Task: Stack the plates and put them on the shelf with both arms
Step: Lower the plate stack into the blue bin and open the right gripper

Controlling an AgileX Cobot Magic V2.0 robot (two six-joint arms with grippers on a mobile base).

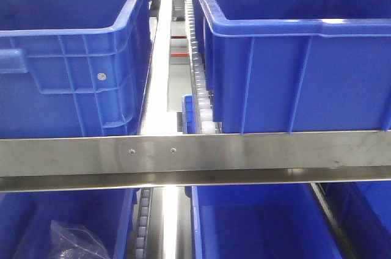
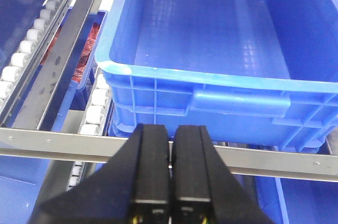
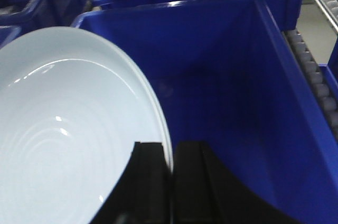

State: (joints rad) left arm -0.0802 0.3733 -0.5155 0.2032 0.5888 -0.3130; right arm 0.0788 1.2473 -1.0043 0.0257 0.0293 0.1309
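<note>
On the left, the left gripper [image 2: 169,168] is clenched on nothing, hovering before an empty blue plastic crate [image 2: 211,60] on the steel-railed shelf [image 1: 195,152]. On the right, the right gripper [image 3: 171,182] pinches the rim of the pale bluish-white glossy plate [image 3: 68,129], held above another blue crate [image 3: 232,97]. The placing step seems underway; next comes lowering it gently inside.
</note>
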